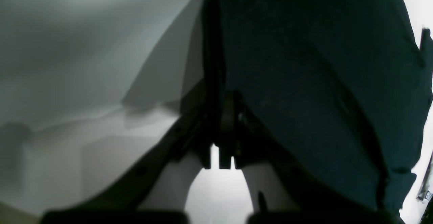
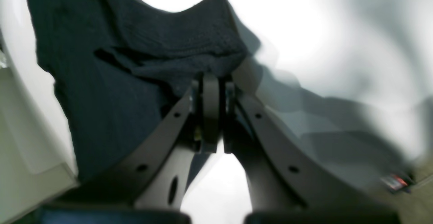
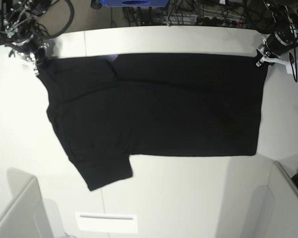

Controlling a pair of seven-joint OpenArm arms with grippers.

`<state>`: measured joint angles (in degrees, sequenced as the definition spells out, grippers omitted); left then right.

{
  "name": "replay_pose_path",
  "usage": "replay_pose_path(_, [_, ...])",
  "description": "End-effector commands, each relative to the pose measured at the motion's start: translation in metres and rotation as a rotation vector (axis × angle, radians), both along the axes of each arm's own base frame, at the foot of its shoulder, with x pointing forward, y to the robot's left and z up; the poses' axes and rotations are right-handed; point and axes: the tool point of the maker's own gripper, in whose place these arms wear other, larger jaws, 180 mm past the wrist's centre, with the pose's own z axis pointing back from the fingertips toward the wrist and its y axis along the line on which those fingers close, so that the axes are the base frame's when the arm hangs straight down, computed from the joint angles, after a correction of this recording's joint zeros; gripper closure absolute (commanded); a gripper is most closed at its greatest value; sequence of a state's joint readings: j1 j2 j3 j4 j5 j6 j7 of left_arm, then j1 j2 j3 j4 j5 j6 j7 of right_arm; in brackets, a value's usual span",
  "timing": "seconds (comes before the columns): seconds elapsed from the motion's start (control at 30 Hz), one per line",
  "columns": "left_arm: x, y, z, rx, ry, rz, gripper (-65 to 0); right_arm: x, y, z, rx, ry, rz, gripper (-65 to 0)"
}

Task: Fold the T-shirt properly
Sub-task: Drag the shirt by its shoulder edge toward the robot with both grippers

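White bench [image 3: 179, 198] fills your base view, with tangled cables and gear along its far edge. On it lies the T-shirt [image 3: 159, 109], spread out with its far edge held up off the bench by your pincers and its plain black side up, running sideways across the middle of the bench. One short sleeve [image 3: 102, 171] sticks out toward the near edge on that view's left, and the straight hem edge runs down that view's right side.

Your right pincer [image 2: 212, 82] sits at the far corner of the shirt on the base view's left. From its wrist view you see its fingers pressed together on a bunched fold of the dark cloth, which rises in a ridge just above the tips.

Your left pincer [image 1: 227, 105] is at the far corner on the base view's right, by the hem. Its wrist view is dark, but the fingers stand closed together with the black cloth lying against and over them; you can take it as pinching the shirt's edge.

A white label or slot [image 3: 106, 222] lies on the bench near the front edge, apart from the shirt.
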<state>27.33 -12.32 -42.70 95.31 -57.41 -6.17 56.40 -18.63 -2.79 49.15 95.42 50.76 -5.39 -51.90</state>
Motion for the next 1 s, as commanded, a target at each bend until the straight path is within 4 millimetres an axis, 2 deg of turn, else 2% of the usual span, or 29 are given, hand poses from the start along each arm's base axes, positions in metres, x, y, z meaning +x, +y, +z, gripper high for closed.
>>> replay_pose_path(0.0, [0.003, 0.006, 0.009, 0.024, -0.026, -0.007, 0.0, 0.004, -0.007, 0.011, -0.032, -0.035, -0.001, 0.0])
replay_pose_path(0.17, [-0.011, 0.006, 0.005, 0.027, 0.008, -0.010, 0.0, -0.010, 0.000, 0.011, -0.034, -0.016, -0.001, 0.0])
replay_pose_path(0.3, [-0.019, 0.002, 0.014, 0.055, 0.013, -0.042, 0.0, -0.021, 0.000, 0.010, -0.045, 0.006, 0.005, 0.0])
replay_pose_path(0.47, [-0.023, 0.000, 0.018, 0.071, 0.017, -0.059, 0.0, -0.035, 0.004, 0.006, -0.039, 0.034, 0.001, 0.0])
replay_pose_path(0.73, [-0.033, 0.001, 0.014, 0.070, 0.045, -0.057, 0.0, -0.053, 0.006, 0.001, -0.035, 0.076, 0.005, 0.0])
replay_pose_path(0.97, [-0.041, 0.001, 0.011, 0.068, 0.066, -0.059, 0.0, -0.048, 0.004, 0.018, -0.081, 0.045, 0.024, 0.0])
